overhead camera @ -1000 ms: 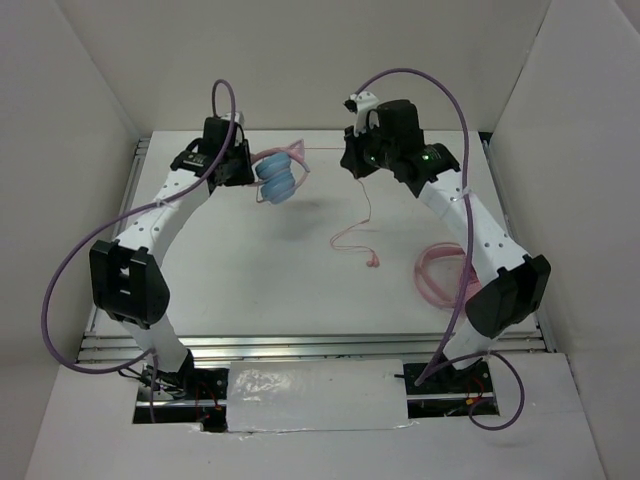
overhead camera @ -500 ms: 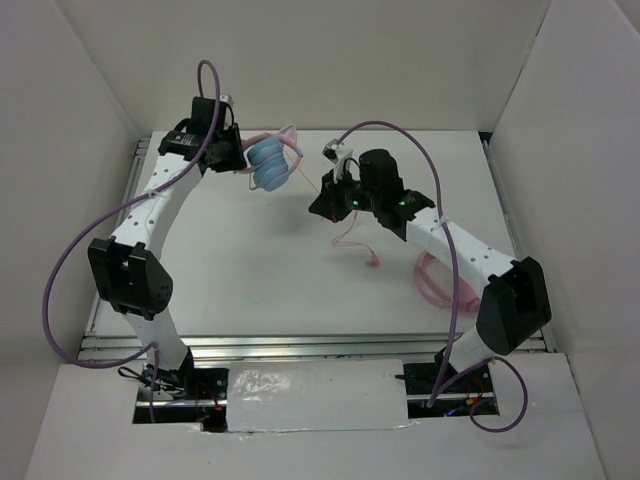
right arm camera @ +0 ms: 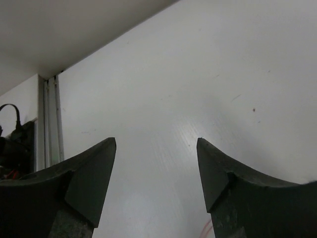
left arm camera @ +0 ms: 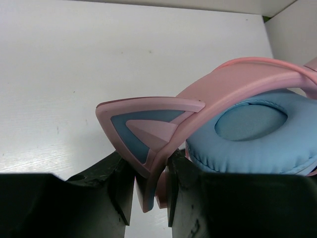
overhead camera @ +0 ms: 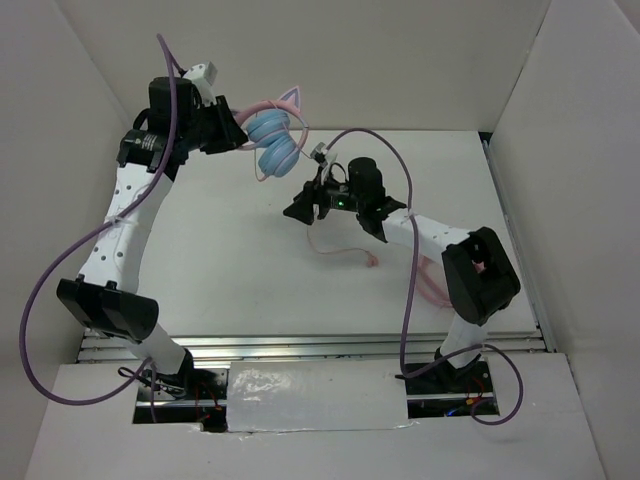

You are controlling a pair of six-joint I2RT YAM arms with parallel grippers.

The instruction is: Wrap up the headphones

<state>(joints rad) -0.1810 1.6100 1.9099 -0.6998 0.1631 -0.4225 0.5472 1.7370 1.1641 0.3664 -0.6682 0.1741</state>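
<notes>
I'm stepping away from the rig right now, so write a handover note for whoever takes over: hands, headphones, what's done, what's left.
Left hand: shut on the headphones at the pink headband, holding them up off the table.
Right hand: open and empty, close beside the headphones.
Cable: trails loose, plug end lying on the table.
Done: headphones lifted.
Left: catch the cable and wind it on; part of it already runs around the headphones.

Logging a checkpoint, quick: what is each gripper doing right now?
Left gripper: shut on the headphones, at the headband.
Right gripper: open, nothing between its fingers.
</notes>
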